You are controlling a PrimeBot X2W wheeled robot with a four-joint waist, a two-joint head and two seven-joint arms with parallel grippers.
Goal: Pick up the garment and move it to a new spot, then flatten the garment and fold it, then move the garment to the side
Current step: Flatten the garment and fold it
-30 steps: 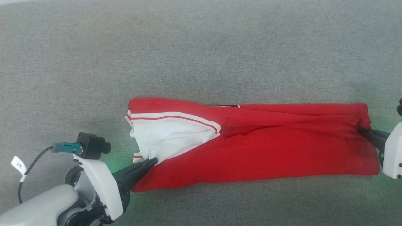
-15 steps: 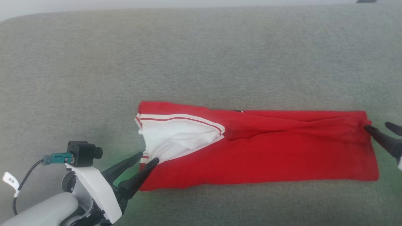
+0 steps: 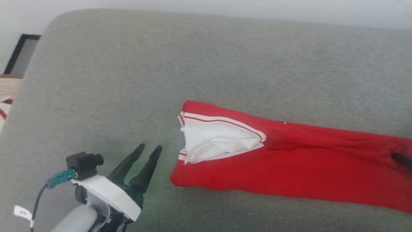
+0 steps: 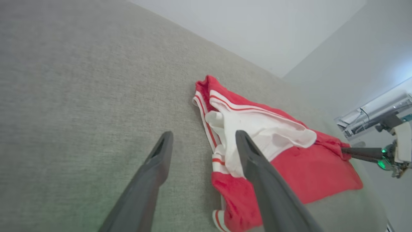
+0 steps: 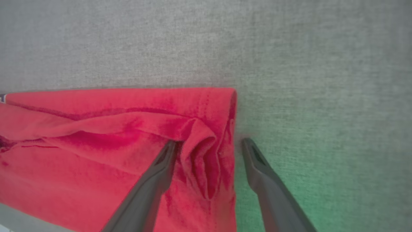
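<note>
The garment [image 3: 289, 174] lies folded into a long red strip on the grey surface, with its white sleeve and striped trim [image 3: 219, 138] on top at the left end. My left gripper [image 3: 150, 147] hangs open above bare grey fabric, a short way left of the garment and apart from it. In the left wrist view the left gripper [image 4: 203, 133] points at the garment's [image 4: 305, 174] sleeve end. My right gripper [image 5: 209, 141] is open astride a puckered fold at the garment's [image 5: 80, 154] right end, not pinching it. One of its fingers [image 3: 402, 160] shows at the right edge.
The grey fabric surface [image 3: 206, 64] stretches wide behind and left of the garment, with a rounded edge at the upper left. Beyond that edge stand a dark framed object [image 3: 22, 53] and a striped item [image 3: 4, 103]. A pale wall rises behind.
Both grippers have opened and let go of the garment. The left gripper has drawn back to the left, off the sleeve end. The head camera has tilted up and turned left.
</note>
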